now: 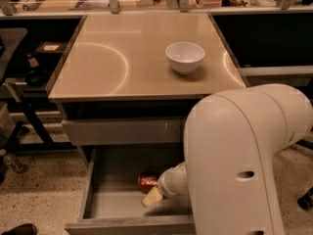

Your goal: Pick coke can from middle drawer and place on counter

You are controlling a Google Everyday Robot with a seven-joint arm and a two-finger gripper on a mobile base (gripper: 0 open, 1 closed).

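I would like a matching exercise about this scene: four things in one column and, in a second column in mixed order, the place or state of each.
Things
1. coke can
2. white bowl
3. gripper
4. middle drawer

Places or states
A. on the counter, right of its middle
B. pulled open, grey inside
C. red, on the drawer floor
D. pale, down in the drawer beside the can

Pairs: 1-C, 2-A, 3-D, 4-B
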